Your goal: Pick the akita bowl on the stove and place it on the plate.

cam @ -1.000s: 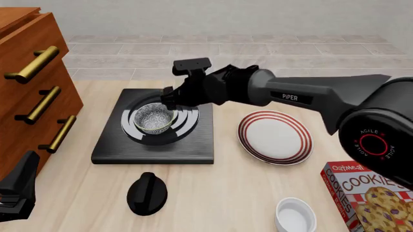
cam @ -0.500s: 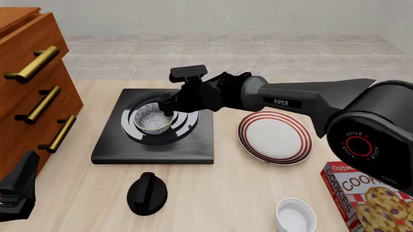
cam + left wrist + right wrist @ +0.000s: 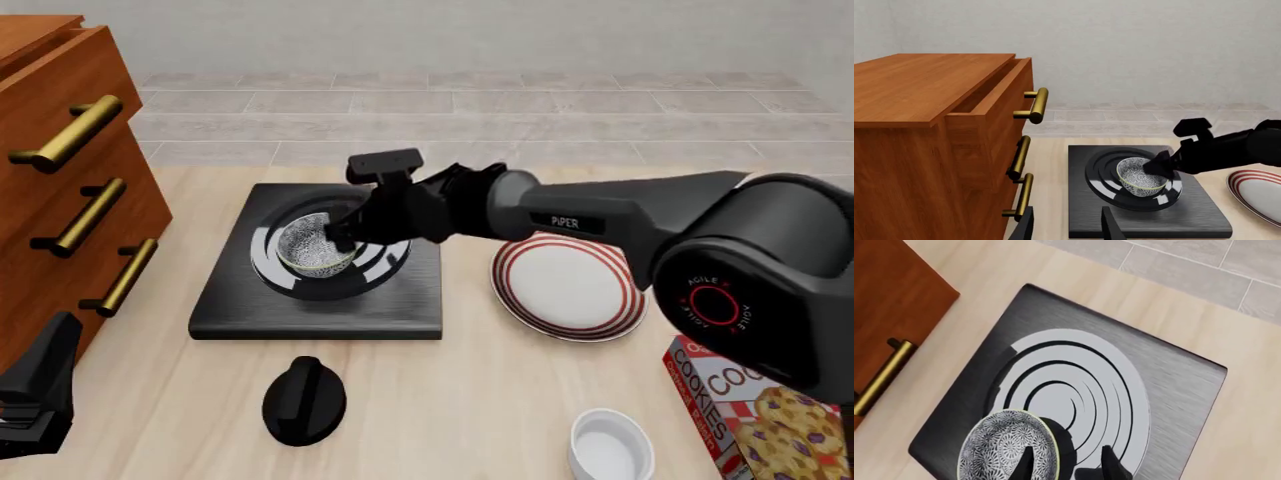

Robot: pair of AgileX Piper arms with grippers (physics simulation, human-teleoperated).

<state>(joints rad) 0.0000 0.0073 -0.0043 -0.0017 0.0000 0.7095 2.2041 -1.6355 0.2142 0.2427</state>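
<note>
The akita bowl (image 3: 318, 244) sits upright on the stove (image 3: 320, 300), mouth up, at the middle of the burner rings. It is small and round, so it has no long axis; its inside is speckled grey-silver, its outside speckled too, its rim thin and pale. The stove is a flat square black slab with a brushed look and white-grey concentric rings.

My right gripper (image 3: 1066, 464) has its fingers parted astride the bowl's rim, one finger inside and one outside; I cannot tell whether they press on it. My left gripper (image 3: 1066, 225) hangs open, near the wooden drawer chest (image 3: 934, 145). The glossy red-striped white plate (image 3: 570, 284) lies flat on the pale wood counter (image 3: 481, 400), just beside the stove.
</note>
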